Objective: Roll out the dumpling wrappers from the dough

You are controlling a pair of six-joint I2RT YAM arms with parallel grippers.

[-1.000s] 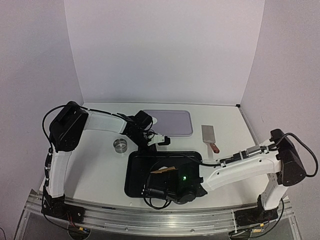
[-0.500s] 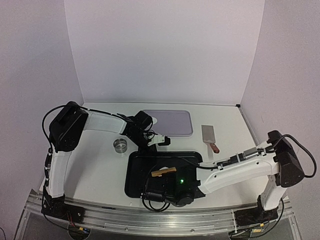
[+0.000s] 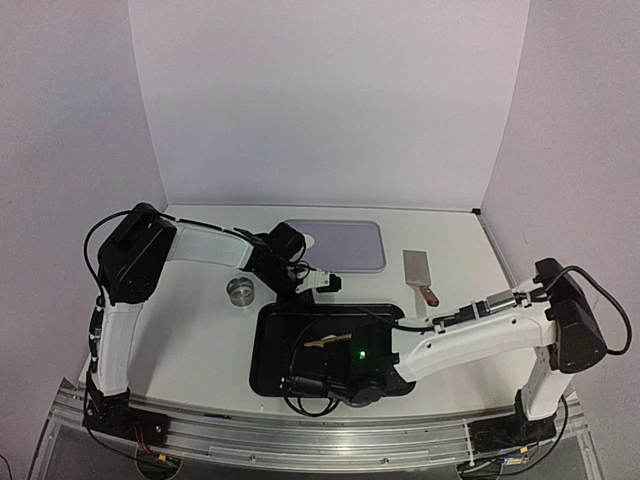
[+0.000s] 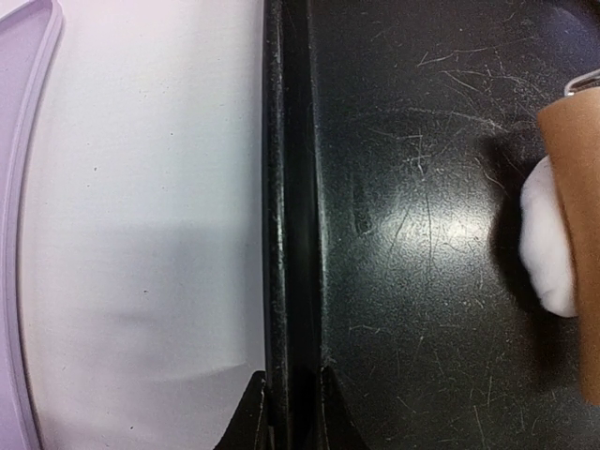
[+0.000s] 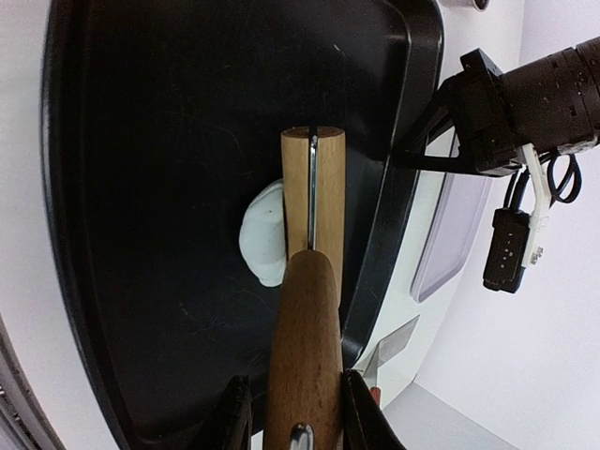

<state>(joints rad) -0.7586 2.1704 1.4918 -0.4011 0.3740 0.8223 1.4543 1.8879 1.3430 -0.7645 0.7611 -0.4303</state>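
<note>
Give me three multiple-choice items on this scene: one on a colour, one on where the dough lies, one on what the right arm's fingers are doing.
1. What colour is the far tray?
A. lavender
B. green
C. red

2. Where is the dough?
A. on the far tray
B. in the black tray, partly under the rolling pin
C. lifted clear into the air

3. What are the right fingers doing?
A. standing open and empty
B. closed on the rolling pin's handle
C. closed on the dough

Answers:
1 A: the top view shows a pale purple tray behind the black one.
2 B: both wrist views show the white lump on the black floor, poking out from under the wooden barrel.
3 B: the right wrist view shows the handle clamped between them.
</note>
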